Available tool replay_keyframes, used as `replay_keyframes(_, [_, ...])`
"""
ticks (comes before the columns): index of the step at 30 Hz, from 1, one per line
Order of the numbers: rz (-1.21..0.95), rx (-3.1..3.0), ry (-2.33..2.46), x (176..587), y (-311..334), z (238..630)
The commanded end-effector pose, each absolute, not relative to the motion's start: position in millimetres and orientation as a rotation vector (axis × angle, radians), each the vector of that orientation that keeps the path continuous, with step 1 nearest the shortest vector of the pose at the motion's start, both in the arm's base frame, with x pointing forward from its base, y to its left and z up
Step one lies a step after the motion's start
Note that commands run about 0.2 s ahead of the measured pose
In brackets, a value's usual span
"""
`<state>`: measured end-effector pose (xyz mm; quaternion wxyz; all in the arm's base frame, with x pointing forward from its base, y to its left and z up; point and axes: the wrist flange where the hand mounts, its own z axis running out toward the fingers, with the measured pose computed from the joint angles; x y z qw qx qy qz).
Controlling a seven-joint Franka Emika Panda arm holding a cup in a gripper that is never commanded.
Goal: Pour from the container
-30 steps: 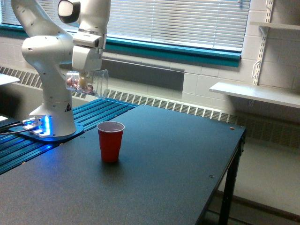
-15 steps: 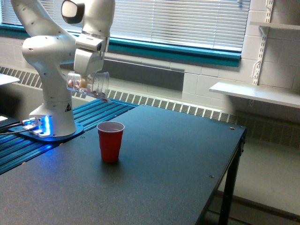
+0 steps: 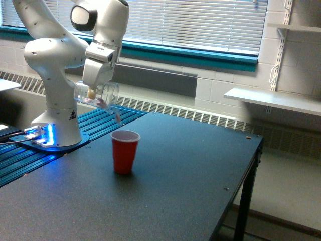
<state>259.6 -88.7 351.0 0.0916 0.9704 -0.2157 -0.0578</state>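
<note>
My gripper (image 3: 93, 92) is shut on the container (image 3: 98, 96), a clear glass mug, and holds it up in the air at the exterior view's upper left. The mug is tipped with its mouth pointing down toward the exterior view's right. Pinkish pieces (image 3: 117, 117) are falling from its rim. A red plastic cup (image 3: 124, 151) with a white inside stands upright on the dark table (image 3: 175, 186), below the mug's mouth and a little to the exterior view's right of it. The fingers are mostly hidden behind the glass.
The arm's white base (image 3: 55, 128) stands on a blue ribbed platform (image 3: 95, 123) at the exterior view's left. A radiator grille (image 3: 190, 115) and a window with blinds run along the back wall. The table edge drops off at the exterior view's right.
The mug has moved toward the exterior view's right and tipped further down, and pieces now spill from it. The red cup sits slightly further to the exterior view's right than before.
</note>
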Motion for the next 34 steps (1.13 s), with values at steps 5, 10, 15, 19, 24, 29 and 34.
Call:
replay_keyframes(5, [-0.194,2.885,-0.619,253,-72,341])
replay_keyframes(10, [-0.193,2.882,-0.625,251,-68,341])
replay_keyframes(15, [-0.14,2.82,-0.598,253,-65,341])
replay_keyframes(19, [-0.136,2.826,-0.628,253,-66,341])
replay_keyframes(24, [-0.148,2.825,-0.637,253,-66,339])
replay_keyframes(29, [-0.141,2.805,-0.659,254,-67,337])
replay_keyframes(34, [-0.138,2.809,-0.66,256,-68,338])
